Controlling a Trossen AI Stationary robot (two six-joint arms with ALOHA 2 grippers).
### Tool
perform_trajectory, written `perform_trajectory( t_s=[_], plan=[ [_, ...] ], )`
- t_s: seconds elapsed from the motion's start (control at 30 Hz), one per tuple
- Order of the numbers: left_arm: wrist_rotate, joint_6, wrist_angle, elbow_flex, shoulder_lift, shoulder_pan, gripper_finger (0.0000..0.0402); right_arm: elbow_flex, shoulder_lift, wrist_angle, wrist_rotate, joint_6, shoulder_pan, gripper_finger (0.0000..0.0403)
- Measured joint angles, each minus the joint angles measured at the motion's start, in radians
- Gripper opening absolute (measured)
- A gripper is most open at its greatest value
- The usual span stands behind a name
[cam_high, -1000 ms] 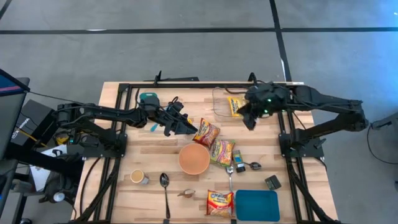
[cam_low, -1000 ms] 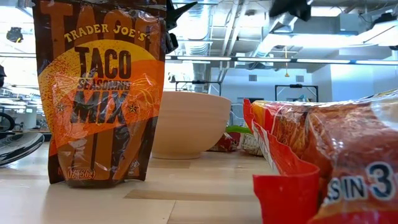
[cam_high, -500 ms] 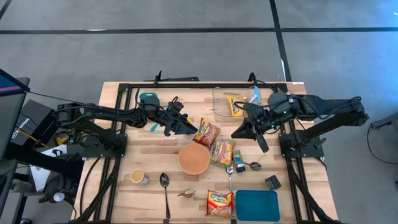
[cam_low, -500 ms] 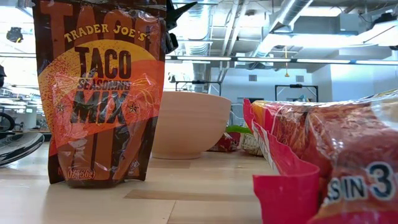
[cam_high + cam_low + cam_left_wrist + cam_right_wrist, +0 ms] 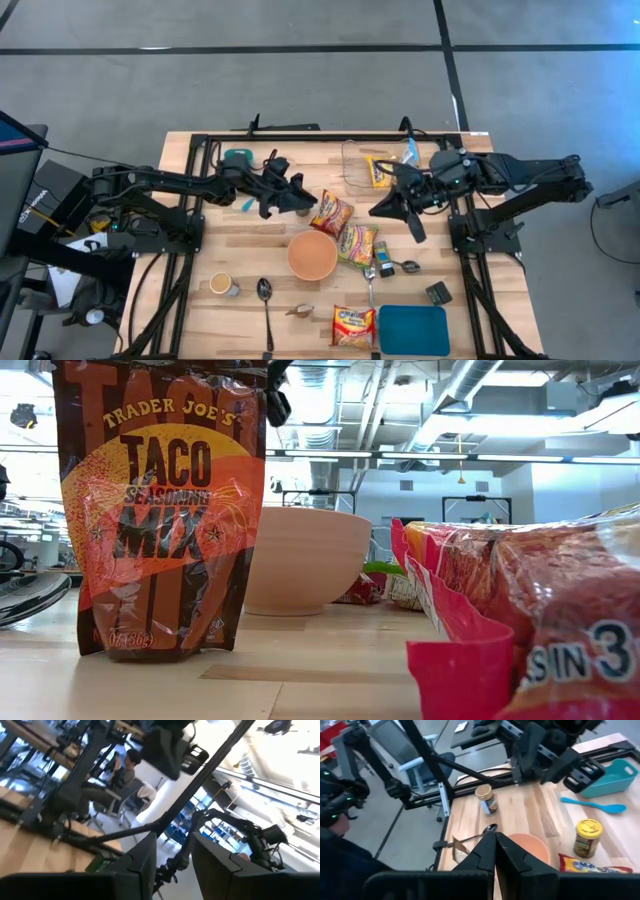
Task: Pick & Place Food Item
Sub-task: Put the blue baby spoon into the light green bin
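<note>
Left gripper (image 5: 300, 199) hovers near a small jar, empty, slightly parted; right gripper (image 5: 378, 211) clenched, empty. Packet (image 5: 160, 510) reads "TRADER JOE'S TACO SEASONING MIX".

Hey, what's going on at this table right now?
Two robot arms are working over a wooden table cluttered with food packets, a bowl and spoons. The right gripper is shut and empty, hovering between the clear container and the ramen packets. The left gripper hangs near a small jar, holding nothing visible. No food item is in hand right now.
</note>
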Motion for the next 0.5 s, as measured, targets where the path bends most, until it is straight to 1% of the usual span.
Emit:
perform_trajectory(
  t_s=[0.2, 0.37, 0.5],
  plan=[
    [0.0, -0.016, 0.07, 0.0, 0.0, -0.001, 0.0092, 0.0, 0.0, -0.016, 0.002, 0.015, 0.0, 0.0001],
    [-0.003, -0.019, 0.075, 0.0, -0.033, -0.022, 0.0073, 0.0, 0.0, -0.062, 0.005, 0.035, 0.0, 0.0001],
    [-0.014, -0.002, 0.075, 0.0, -0.078, -0.044, 0.005, 0.0, 0.0, -0.081, 0.046, 0.035, 0.0, 0.0001]
  ],
)
